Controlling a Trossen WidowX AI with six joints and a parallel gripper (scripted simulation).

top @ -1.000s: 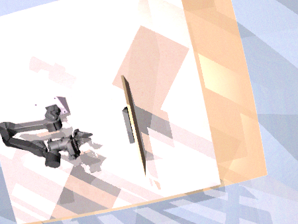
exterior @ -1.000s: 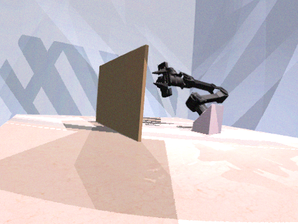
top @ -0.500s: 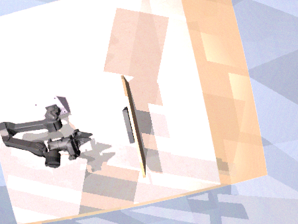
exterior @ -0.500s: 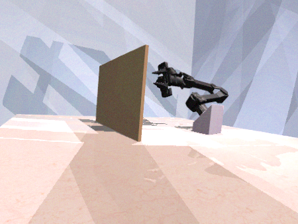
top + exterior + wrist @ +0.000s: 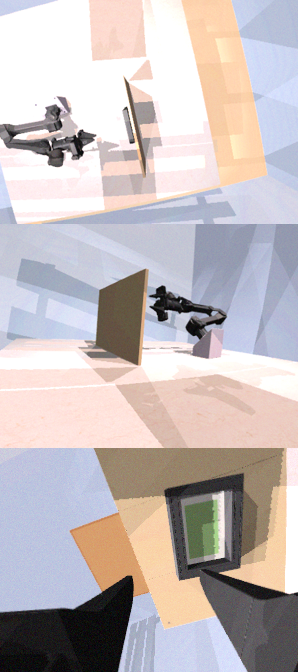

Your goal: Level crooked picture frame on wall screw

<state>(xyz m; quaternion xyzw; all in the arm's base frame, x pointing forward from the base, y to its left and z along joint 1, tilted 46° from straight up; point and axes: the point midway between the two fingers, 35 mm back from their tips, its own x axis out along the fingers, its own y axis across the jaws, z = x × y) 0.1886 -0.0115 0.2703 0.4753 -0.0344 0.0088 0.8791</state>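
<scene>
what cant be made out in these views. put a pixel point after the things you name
- notched metal strip: wrist view, behind the black rectangular picture frame point(image 5: 129, 126) point(image 5: 172, 533)
- frame's front: exterior view, blocked by the upright tan panel point(image 5: 140, 152) point(image 5: 120, 317)
- wall screw: wrist view, hidden behind the frame
- frame's picture: top view, seen too edge-on

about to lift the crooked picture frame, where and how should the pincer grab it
Probably by the lower bar of the dark picture frame, coming straight from the arm's side: the board backs it, while its raised border faces the open pincer.
</scene>
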